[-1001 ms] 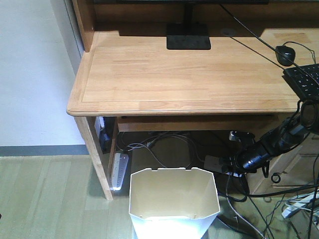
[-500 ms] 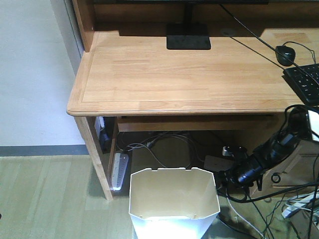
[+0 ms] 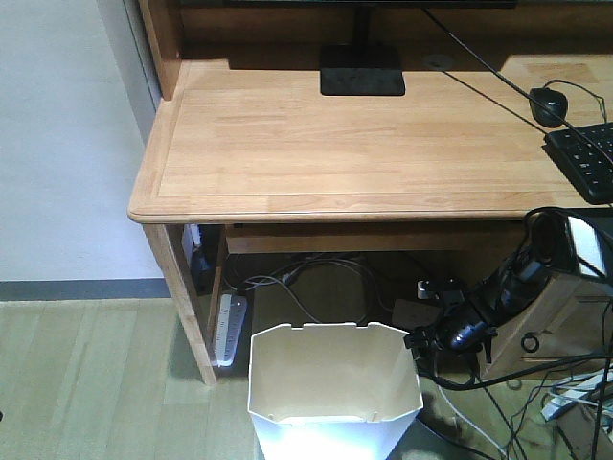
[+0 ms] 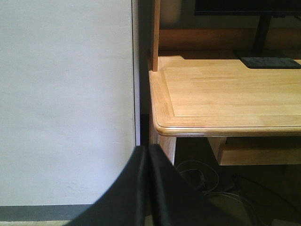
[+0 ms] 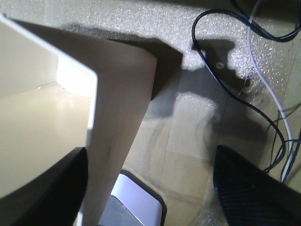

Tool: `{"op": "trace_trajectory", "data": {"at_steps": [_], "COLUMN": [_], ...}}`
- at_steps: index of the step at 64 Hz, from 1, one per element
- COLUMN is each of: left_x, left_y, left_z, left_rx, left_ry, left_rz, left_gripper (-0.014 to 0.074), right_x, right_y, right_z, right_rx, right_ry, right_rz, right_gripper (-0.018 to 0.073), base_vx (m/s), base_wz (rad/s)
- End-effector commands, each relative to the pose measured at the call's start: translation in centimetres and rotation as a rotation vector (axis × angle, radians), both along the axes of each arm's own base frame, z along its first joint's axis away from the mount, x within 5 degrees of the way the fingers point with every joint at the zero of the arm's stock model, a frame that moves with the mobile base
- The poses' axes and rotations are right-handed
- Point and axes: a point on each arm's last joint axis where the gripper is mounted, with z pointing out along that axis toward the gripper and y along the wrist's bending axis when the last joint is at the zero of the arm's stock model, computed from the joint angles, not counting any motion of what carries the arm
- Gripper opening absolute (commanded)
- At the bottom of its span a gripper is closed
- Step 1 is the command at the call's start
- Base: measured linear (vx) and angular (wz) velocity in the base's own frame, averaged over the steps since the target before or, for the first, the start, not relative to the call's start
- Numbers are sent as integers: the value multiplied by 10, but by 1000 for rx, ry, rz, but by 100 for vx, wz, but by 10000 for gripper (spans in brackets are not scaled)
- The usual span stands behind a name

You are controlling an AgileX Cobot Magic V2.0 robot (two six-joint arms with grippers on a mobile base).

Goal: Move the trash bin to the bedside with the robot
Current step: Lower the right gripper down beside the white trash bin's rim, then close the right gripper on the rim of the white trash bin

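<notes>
Since a second ago, the black right arm [image 3: 508, 287] has dropped lower and swung left, so its tip now sits right by the right rim of the trash bin [image 3: 330, 379]. The bin has stayed in its spot.

The big wooden table [image 3: 364, 144] fills the top of the front view. The white bin stands upright on the floor [image 3: 86, 374] in front of the table, with its cream inside showing.

The right pincer [image 5: 150, 160] is spread wide and grips nothing. One finger [image 5: 47, 193] hangs over the inside of the bin, the other is over the floor, and the bin's thin wall is between them. The left pincer [image 4: 146, 150] shows in front of a white wall [image 4: 66, 94], with its two black fingers pressed together and nothing in them.

A keyboard [image 3: 586, 158] and a mouse [image 3: 549, 103] lie on the table. A white power strip [image 3: 230, 326] leans under it.
</notes>
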Motion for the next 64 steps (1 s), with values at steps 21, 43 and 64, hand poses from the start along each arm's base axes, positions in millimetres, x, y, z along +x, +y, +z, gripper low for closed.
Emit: {"op": "trace_trajectory", "data": {"at_steps": [21, 43, 64], "left_x": [1, 1, 1], "left_y": [0, 0, 0], "left_z": [-3, -3, -3], "left_rx": [-12, -12, -12], "left_ry": [-55, -55, -55], "left_rz": [-1, -1, -1], "left_gripper": [-6, -6, -6], "right_x": [15, 15, 28], "right_y": [10, 12, 9], "right_z": [14, 1, -5], "right_rx": [23, 40, 89], "right_ry": [-44, -23, 38], "right_rz": [65, 182, 227], "right_gripper": [531, 531, 531], "base_vx": [0, 0, 0], "base_wz": [0, 0, 0]}}
